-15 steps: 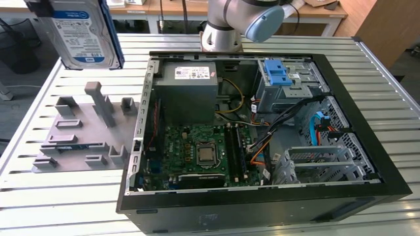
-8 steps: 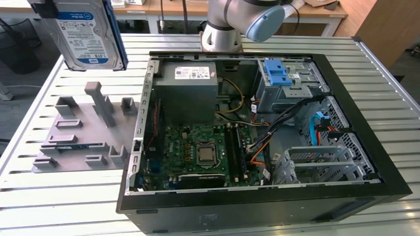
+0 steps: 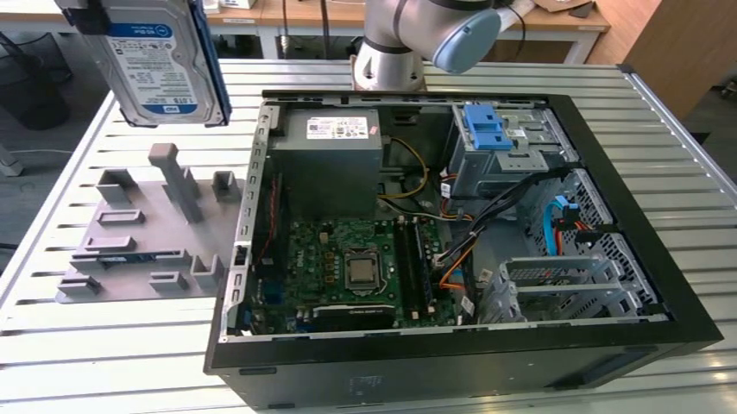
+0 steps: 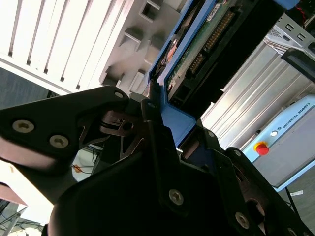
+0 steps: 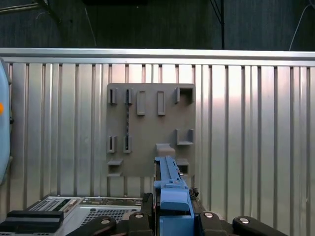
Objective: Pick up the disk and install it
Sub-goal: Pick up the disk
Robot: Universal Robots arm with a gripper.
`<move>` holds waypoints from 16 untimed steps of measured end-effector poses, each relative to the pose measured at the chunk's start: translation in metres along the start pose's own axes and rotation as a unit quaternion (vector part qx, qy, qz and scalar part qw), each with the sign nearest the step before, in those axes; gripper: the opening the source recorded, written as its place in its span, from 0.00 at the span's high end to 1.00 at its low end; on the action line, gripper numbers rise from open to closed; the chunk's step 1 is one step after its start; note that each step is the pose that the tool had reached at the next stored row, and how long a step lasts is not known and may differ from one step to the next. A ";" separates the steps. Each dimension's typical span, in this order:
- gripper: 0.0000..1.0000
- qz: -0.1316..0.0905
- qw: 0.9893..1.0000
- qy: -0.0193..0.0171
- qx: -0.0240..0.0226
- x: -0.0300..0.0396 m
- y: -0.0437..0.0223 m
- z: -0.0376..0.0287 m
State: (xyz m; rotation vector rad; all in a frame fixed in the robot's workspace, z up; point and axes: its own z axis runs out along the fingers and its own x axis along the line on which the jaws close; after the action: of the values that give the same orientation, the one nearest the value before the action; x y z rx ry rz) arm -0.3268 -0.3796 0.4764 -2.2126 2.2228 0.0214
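Observation:
The disk (image 3: pixel 161 65), a silver hard drive with a white-and-blue label and a blue carrier frame, hangs upright in the air at the exterior view's upper left. My gripper (image 3: pixel 129 15) is shut on its top end. It hangs well above the grey slotted holder (image 3: pixel 144 228) on the table. In the first wrist view the disk (image 5: pixel 172 194) shows edge-on between my gripper's (image 5: pixel 173 217) black fingers (image 5: pixel 210 220), over the holder (image 5: pixel 147 128). The second wrist view shows the disk's blue frame (image 4: pixel 173 115) clamped in the gripper (image 4: pixel 167 142).
An open computer case (image 3: pixel 461 345) lies on the slatted metal table (image 3: pixel 103 354), to the holder's right in the exterior view. Inside are a motherboard (image 3: pixel 345 259), a power supply (image 3: pixel 328 159) and a metal drive cage with a blue latch (image 3: pixel 493 129). The arm's base (image 3: pixel 389 56) stands behind the case.

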 end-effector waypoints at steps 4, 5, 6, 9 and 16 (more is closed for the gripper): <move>0.64 0.000 1.000 0.000 0.000 0.0018 -0.0036 -0.0001; 0.64 0.000 1.000 0.000 0.000 0.0022 -0.0044 0.0000; 0.64 0.000 1.000 0.000 0.000 0.0041 -0.0080 -0.0001; 0.64 0.000 1.000 0.000 0.000 0.0054 -0.0105 -0.0001; 0.64 0.000 1.000 0.000 0.000 0.0102 -0.0199 -0.0002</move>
State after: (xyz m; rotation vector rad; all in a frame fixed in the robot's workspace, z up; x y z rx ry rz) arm -0.3070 -0.3900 0.4764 -2.2127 2.2229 0.0219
